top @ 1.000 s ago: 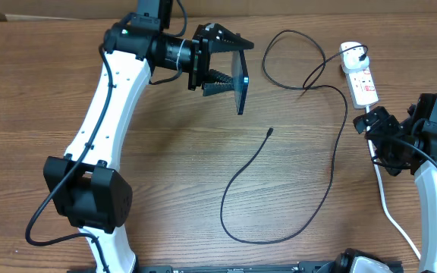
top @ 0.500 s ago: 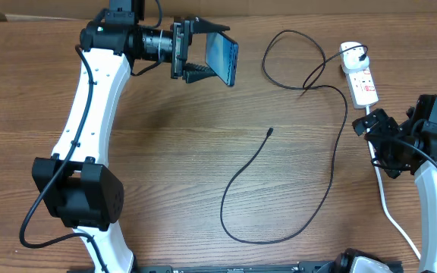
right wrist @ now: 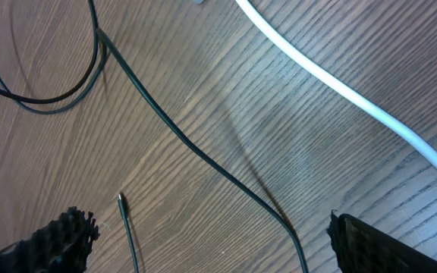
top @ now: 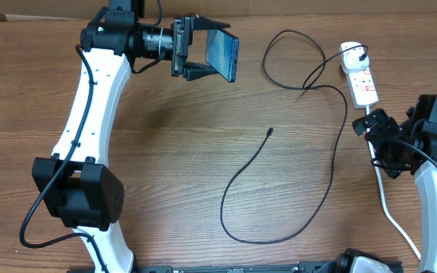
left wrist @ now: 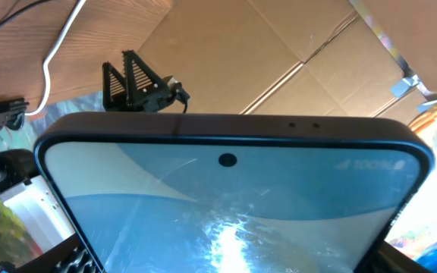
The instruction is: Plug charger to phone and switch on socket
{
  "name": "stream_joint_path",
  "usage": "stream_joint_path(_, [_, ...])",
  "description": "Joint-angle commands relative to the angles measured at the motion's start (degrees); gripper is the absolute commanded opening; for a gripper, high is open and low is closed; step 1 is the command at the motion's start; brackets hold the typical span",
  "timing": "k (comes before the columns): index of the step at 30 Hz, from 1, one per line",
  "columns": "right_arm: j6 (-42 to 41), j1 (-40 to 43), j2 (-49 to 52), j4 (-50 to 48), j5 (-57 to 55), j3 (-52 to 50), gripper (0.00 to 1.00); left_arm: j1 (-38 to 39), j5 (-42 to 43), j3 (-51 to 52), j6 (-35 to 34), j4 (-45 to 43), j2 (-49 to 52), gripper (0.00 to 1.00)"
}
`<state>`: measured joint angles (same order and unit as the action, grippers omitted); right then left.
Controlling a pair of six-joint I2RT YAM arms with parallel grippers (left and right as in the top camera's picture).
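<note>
My left gripper [top: 212,50] is shut on the phone [top: 223,58] and holds it in the air over the back of the table, on edge, with the blue screen partly facing up. In the left wrist view the phone [left wrist: 234,205] fills most of the frame between the fingers. The charger [top: 332,163] lies in long loops on the wood, and its connector tip [top: 270,132] lies free near the middle. Its other end goes to a white plug [top: 350,51] in the socket [top: 364,83]. My right gripper [top: 376,130] hovers open just below the socket, above the cable [right wrist: 203,155] and tip [right wrist: 120,199].
The socket's thick white cord [top: 386,203] runs down the right side under my right arm and crosses the right wrist view as the cord [right wrist: 355,102]. Cardboard [left wrist: 279,53] stands behind the table. Bare wood [top: 165,174] lies left of the cable loop.
My left arm has swung left and toward the back with the phone, turning it so the screen shows more. Over the last half second it barely moved. The right arm is still.
</note>
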<state>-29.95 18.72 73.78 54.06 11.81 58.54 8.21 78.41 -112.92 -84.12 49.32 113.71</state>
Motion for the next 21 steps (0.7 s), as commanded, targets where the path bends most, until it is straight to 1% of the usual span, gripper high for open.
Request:
stream_joint_path(1, [0.42,0.15,-0.02,-0.15,0.26,0.68,1.00,0.04,2.80,-0.48,-0.70,-0.79,-1.22,0.65])
stream_joint_path(8, [0.42,0.15,-0.02,0.31,0.90,0.66,1.00,0.02,3.06,-0.48,-0.11,-1.46,-1.22,0.65])
stream_joint_path(15, [0.46,0.15,-0.02,0.39,5.95,0.68,1.00,0.00,2.23,-0.48,0.83,-1.81,-1.22,0.65])
stream_joint_path(18, [0.57,0.15,-0.02,0.79,12.15,0.68,1.00,0.00,0.92,-0.48,1.01,-1.79,-1.22,0.64])
stream_joint_path(21, [5.35,0.02,-0.02,0.70,22.43,0.66,1.00,0.00,-1.11,-0.48,1.03,-1.79,-1.22,0.64])
